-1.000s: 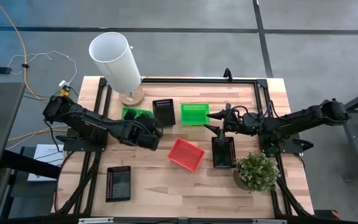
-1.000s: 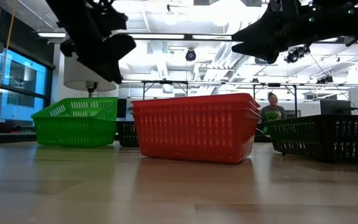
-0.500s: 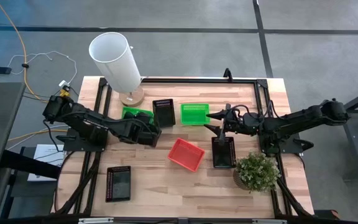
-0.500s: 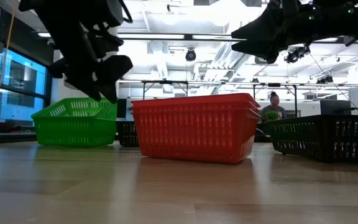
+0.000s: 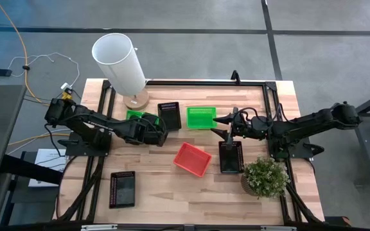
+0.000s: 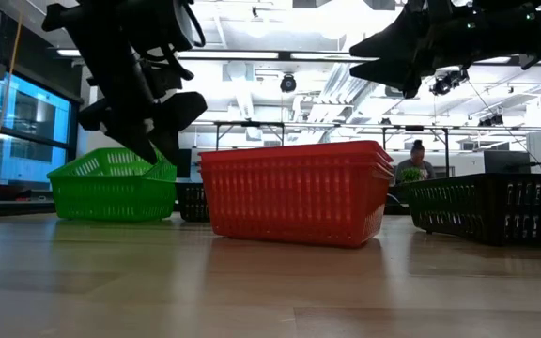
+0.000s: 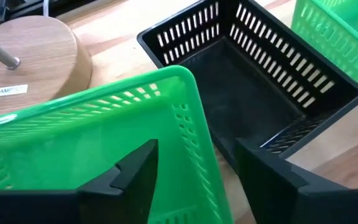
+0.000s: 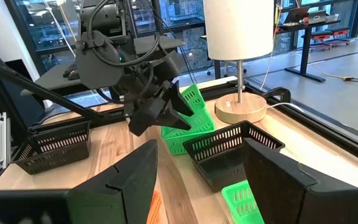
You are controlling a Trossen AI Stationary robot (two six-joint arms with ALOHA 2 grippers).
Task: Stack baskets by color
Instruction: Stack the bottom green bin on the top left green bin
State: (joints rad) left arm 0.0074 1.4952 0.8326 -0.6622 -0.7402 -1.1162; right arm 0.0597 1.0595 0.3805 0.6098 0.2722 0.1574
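A green basket point(image 5: 139, 118) rests on its bottom at the table's far left, beside a black basket point(image 5: 169, 115) and a second green basket point(image 5: 202, 117). My left gripper point(image 5: 155, 131) is open and tipped down over the first green basket point(image 7: 104, 137). One finger stands inside its wall point(image 7: 194, 124) and one outside, next to the black basket point(image 7: 247, 81); I see no touch. A red basket point(image 5: 193, 158) sits mid-table. My right gripper point(image 5: 220, 126) hangs open beyond another black basket point(image 5: 231, 156), with nothing between its fingers point(image 8: 135, 180).
A third black basket point(image 5: 122, 188) lies near the front left. A tall white cylinder point(image 5: 121, 63) on a round wooden base point(image 7: 30, 56) stands at the far left. A potted plant point(image 5: 264, 176) sits at the front right. A person shows in the room behind point(image 6: 413, 161).
My left gripper has come down and a little toward the table's far edge, rolling as it went, until its fingers straddle the green basket's wall. The baskets and my right arm have kept still.
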